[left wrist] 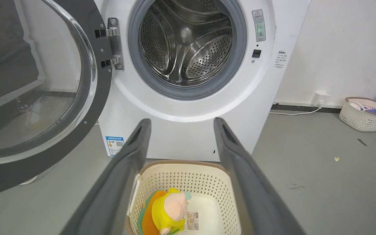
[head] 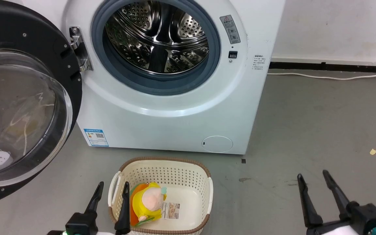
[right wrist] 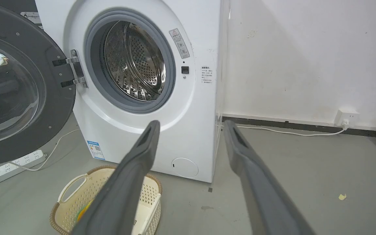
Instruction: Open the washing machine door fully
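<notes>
The white washing machine (head: 162, 124) stands ahead with its steel drum (head: 157, 36) exposed. Its black-framed washing machine door (head: 21, 107) with the bulging glass window hangs swung wide to the left on its hinge (head: 80, 49); the door (left wrist: 38, 91) also shows at the left of the left wrist view, and the door (right wrist: 18, 88) at the left of the right wrist view. My left gripper (head: 113, 189) is open low at the left, over the basket, apart from the door. At the lower right my right gripper (head: 313, 178) stands open over bare floor, holding nothing.
A cream basket (head: 162, 169) with a yellow plush toy (head: 148, 202) sits on the floor in front of the machine. A white power strip (right wrist: 15, 164) and cable lie under the door. Another basket (left wrist: 366, 112) stands by the right wall. Grey floor spreads to the right.
</notes>
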Available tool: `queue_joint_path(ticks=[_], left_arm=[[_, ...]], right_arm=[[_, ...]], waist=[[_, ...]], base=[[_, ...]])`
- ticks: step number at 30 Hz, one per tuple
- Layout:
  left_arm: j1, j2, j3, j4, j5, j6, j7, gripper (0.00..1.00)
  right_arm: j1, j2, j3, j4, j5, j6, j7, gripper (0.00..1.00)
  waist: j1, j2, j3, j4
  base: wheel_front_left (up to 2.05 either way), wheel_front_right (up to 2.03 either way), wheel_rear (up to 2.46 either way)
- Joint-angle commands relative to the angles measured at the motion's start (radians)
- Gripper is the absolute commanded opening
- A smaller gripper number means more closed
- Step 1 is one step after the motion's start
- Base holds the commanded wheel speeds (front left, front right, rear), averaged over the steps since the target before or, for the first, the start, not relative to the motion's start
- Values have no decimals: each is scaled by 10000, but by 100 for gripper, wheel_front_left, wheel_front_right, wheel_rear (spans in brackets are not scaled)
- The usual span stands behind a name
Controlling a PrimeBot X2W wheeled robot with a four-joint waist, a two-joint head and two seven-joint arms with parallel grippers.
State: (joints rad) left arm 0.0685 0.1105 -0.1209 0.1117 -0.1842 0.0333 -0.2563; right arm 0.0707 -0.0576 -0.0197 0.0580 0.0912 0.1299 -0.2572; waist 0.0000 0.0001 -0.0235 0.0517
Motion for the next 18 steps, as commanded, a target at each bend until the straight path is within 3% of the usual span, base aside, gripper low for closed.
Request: queue_joint_path(ticks=[1,18], left_arm=[[134,-9,-28,-18,91,32,-53,100],[170,-80,-18,-37,897,-181,-54,100]], right_arm=[[166,65,7,55,86,8,-44,100],[198,73,125,369,377,8,-45,100]], waist=[[0,-1,-33,27],[0,-1,-96,-65]], base=[[0,0,0],[0,0,0]])
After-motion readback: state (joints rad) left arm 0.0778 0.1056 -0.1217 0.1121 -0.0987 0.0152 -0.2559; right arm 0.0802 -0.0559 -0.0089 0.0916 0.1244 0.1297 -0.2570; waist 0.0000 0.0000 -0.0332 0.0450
